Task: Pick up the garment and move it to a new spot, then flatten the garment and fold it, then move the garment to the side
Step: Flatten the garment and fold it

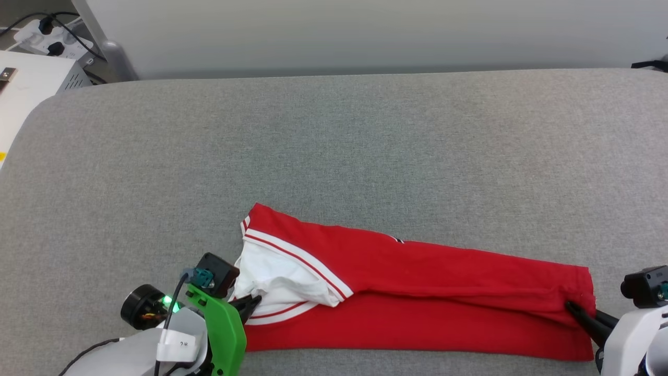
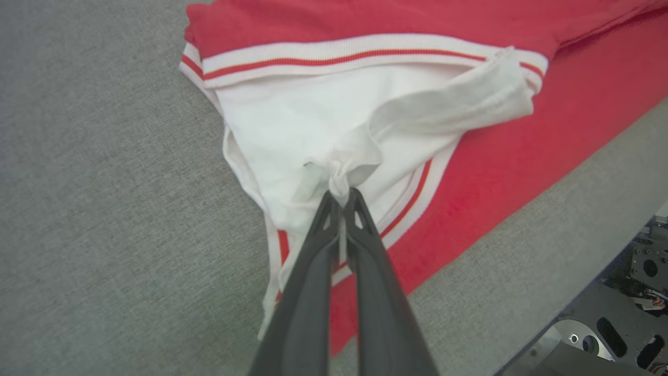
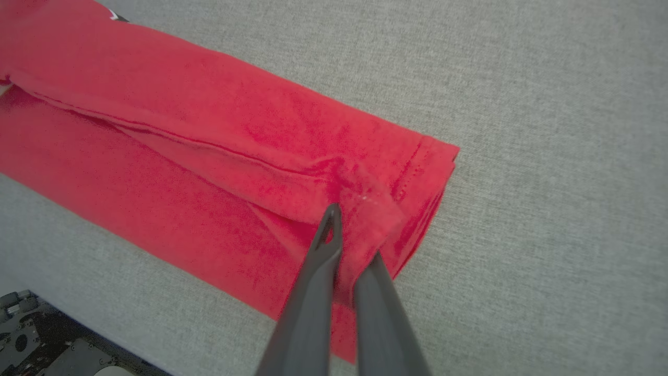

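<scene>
The garment (image 1: pixel 417 292), a red T-shirt with white sleeves and striped trim, lies folded lengthwise as a long band near the front edge of the grey table. At its left end my left gripper (image 1: pixel 254 304) is shut on a pinch of the white sleeve (image 2: pixel 334 130), the fabric bunched at the fingertips (image 2: pixel 342 198). At the right end my right gripper (image 1: pixel 571 307) is shut on the red hem corner (image 3: pixel 376 209), cloth puckered between its dark fingers (image 3: pixel 326 245). In the right wrist view the garment (image 3: pixel 209 172) shows a folded-over upper layer.
The grey padded table (image 1: pixel 334 146) stretches wide behind the garment. A white box and power strip with cables (image 1: pixel 47 36) sit off the back left corner. The table's front edge (image 2: pixel 574 250) lies close below the garment, with the robot's base (image 2: pixel 616 324) beyond.
</scene>
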Robot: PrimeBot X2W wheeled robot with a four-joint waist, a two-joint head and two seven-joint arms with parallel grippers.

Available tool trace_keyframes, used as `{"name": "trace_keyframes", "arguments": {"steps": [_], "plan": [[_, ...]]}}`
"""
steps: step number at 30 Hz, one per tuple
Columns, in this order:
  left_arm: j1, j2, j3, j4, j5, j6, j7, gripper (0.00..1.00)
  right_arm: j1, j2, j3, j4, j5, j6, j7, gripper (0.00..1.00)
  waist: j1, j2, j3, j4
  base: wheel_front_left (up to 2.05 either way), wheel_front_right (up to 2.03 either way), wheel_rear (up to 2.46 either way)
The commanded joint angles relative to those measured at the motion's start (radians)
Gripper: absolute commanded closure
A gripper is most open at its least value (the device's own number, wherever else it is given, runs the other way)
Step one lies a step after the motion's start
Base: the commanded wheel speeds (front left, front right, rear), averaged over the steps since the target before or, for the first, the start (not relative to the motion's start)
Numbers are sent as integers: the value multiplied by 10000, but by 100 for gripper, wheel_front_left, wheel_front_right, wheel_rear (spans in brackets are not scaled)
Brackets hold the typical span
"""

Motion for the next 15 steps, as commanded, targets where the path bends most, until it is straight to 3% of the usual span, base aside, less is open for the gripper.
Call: {"name": "trace_keyframes", "arguments": {"steps": [1,4,5,15], "plan": [[223,-90,31,120,-79,12,-95,100,188,104,-19,77,16,-7,-109,100,1,0,59,24,0,0,0],[327,-215,68,376,-95,46,-323,100,300,199,2,165,34,-7,-244,100,1,0,57,11,0,0,0],[456,-318,234,545,-67,259,-816,0,378,420,-240,148,360,-7,-483,0,1,0,-40,-18,0,0,0],[914,-176,1161,156,171,1703,-2717,0,546,-193,-1429,-1203,677,-7,-264,0,1,0,-512,-6,0,0,0]]}}
